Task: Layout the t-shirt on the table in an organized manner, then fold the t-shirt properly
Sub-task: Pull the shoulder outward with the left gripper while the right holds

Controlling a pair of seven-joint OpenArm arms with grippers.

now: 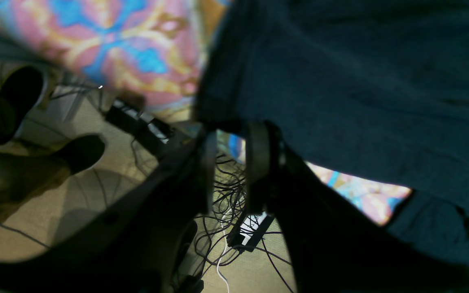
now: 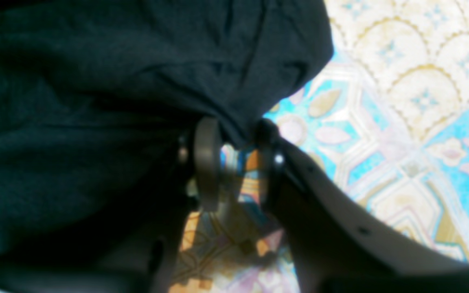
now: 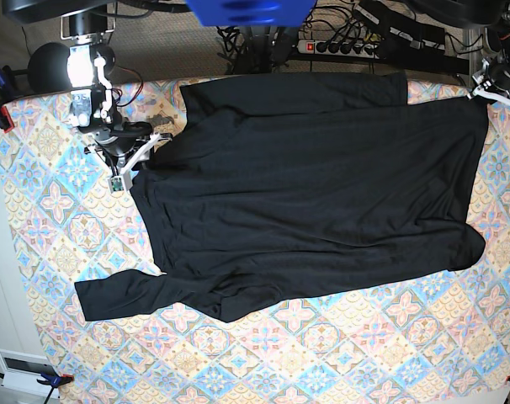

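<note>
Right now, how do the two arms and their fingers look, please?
In the base view the right arm is white with black joints and thin cables along it. Its fingers are curved, with pale grey outer shells and rounded dark pads. The left gripper looks almost black in its wrist view, with the same rounded pads; in the base view white and black parts show.

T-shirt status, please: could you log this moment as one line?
t-shirt: spread on table | right claw: at shirt edge | left claw: at far corner | fold: not started

The t-shirt covers the table's upper middle; bare patterned cloth stays passable along the near edge and left side.
</note>
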